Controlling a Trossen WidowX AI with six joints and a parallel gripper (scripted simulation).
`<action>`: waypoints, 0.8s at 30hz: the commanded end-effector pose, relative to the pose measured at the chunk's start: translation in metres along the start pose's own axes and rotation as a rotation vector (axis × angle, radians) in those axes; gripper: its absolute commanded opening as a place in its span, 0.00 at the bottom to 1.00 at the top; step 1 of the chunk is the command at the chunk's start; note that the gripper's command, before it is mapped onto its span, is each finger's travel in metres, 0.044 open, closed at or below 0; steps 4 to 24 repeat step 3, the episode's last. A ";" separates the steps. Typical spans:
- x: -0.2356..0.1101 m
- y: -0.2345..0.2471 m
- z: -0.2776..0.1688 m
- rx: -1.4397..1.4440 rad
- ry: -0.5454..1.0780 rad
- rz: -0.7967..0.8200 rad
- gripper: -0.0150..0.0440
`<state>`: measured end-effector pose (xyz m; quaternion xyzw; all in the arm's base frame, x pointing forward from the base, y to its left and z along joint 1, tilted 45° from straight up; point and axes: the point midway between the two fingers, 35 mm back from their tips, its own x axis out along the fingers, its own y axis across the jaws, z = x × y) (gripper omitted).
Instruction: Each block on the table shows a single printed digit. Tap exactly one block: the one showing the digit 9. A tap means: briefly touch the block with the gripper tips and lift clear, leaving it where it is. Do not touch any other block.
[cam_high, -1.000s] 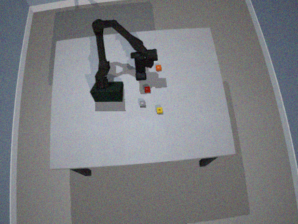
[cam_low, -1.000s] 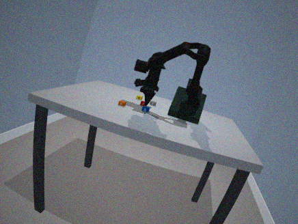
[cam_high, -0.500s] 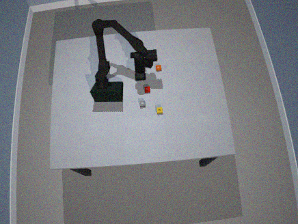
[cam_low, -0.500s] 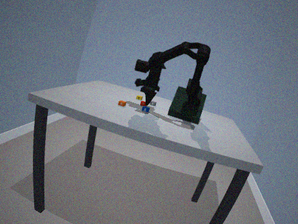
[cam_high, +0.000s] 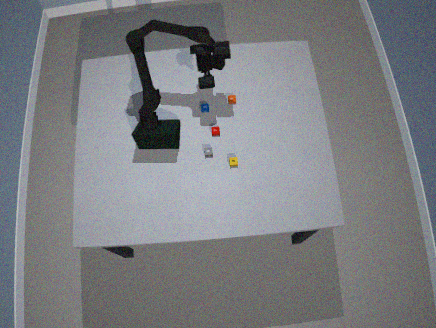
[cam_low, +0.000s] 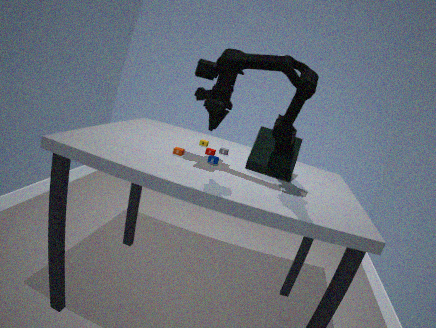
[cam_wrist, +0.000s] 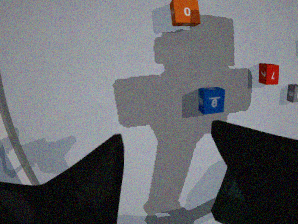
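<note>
The blue block (cam_high: 205, 107) (cam_low: 213, 160) (cam_wrist: 211, 101) stands on the table. In the wrist view its digit looks like a 6 with a bar above it, which reads as an underlined 9 upside down. My gripper (cam_high: 206, 86) (cam_low: 211, 129) (cam_wrist: 168, 134) is open and empty, well above the table. In the wrist view the blue block lies beyond the right fingertip, apart from both fingers.
The orange block (cam_high: 232, 99) (cam_low: 178, 151) (cam_wrist: 185, 12) shows 0. The red block (cam_high: 215, 131) (cam_low: 210, 151) (cam_wrist: 269, 74) shows 7. A grey block (cam_high: 208, 152) (cam_low: 224, 151) (cam_wrist: 293, 93) and a yellow block (cam_high: 233, 162) (cam_low: 204, 143) stand past the red one.
</note>
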<state>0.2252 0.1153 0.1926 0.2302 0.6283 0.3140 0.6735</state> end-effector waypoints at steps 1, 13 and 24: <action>-0.007 0.009 -0.005 0.019 0.019 0.000 0.91; -0.007 0.009 -0.005 0.019 0.019 0.000 0.93; -0.007 0.009 -0.005 0.019 0.019 0.000 0.93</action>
